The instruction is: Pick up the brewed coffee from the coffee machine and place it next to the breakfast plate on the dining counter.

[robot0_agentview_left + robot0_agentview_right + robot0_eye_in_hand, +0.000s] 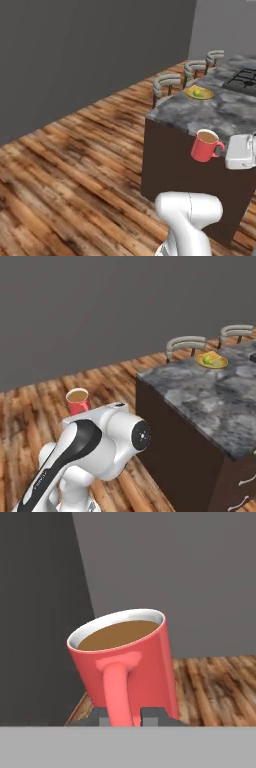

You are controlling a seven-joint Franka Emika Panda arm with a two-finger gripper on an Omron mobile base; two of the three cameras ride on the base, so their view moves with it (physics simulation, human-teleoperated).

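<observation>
The red-coral mug of brewed coffee hangs in the air off the near corner of the dining counter, its rim showing light-brown coffee. My gripper is shut on the mug's side handle. In the hand view the tilted mug rises just above my gripper, one dark fingertip on each side of the handle. The mug also peeks up behind my upper arm. The yellow breakfast plate with a green fruit sits farther along the counter, near its left edge. The coffee machine is out of view.
A black gas cooktop is set into the counter beyond the plate. Grey-backed stools stand along the counter's far side. Wooden floor spreads to the left, bounded by a dark grey wall.
</observation>
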